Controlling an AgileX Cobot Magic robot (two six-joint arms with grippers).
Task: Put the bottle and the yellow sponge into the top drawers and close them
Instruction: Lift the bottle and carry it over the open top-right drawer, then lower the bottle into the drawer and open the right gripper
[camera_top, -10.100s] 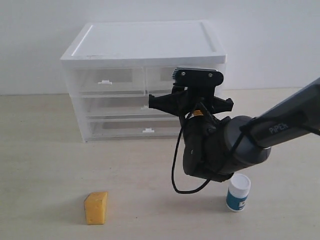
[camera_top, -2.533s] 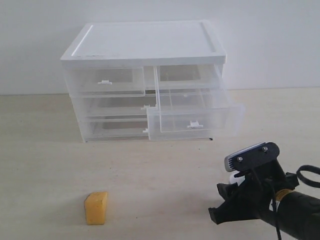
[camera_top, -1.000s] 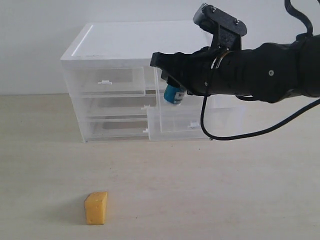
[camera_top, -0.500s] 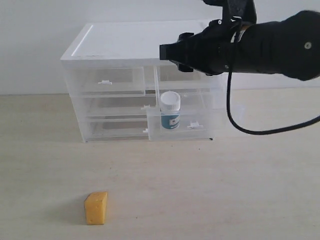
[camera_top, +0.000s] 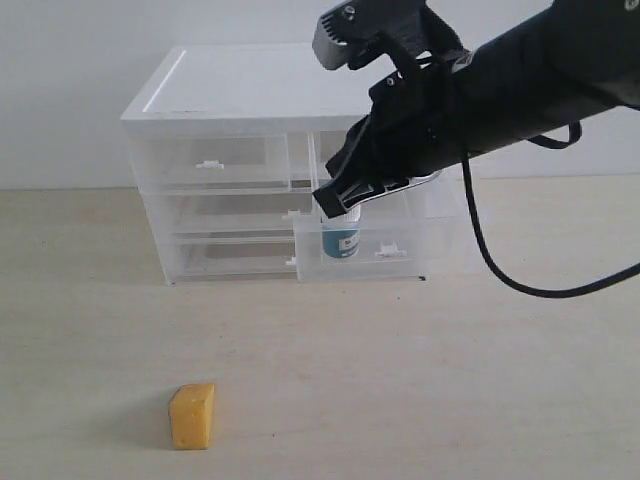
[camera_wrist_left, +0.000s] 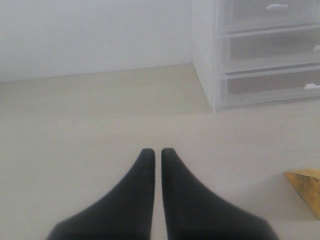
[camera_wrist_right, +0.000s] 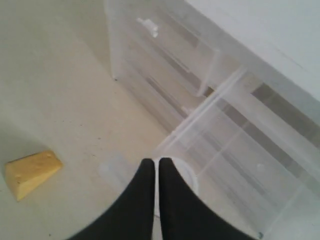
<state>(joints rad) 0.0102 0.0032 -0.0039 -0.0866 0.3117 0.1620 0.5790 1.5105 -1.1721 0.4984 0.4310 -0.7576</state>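
The bottle (camera_top: 342, 243) stands upright inside the pulled-out right top drawer (camera_top: 400, 238), close to its left wall. My right gripper (camera_top: 337, 203) hangs just above the bottle's white cap (camera_wrist_right: 190, 178), shut and holding nothing. The left top drawer (camera_top: 210, 163) is closed. On the table in front of the cabinet, far to the left, the yellow sponge (camera_top: 192, 416) lies on its own; the right wrist view shows this sponge (camera_wrist_right: 32, 172) well away from the fingers. My left gripper (camera_wrist_left: 157, 150) is shut over bare table, with the sponge (camera_wrist_left: 306, 184) off to one side. The exterior view does not show the left gripper.
The white-topped cabinet (camera_top: 290, 85) stands at the back against a pale wall. Two wider drawers (camera_top: 225, 255) below the top pair are closed. The right arm's black cable (camera_top: 500, 270) loops down beside the open drawer.
The right gripper pulled the right top drawer open, carried the bottle from the table into it and let go. It now hangs higher over the bottle's cap, jaws shut.
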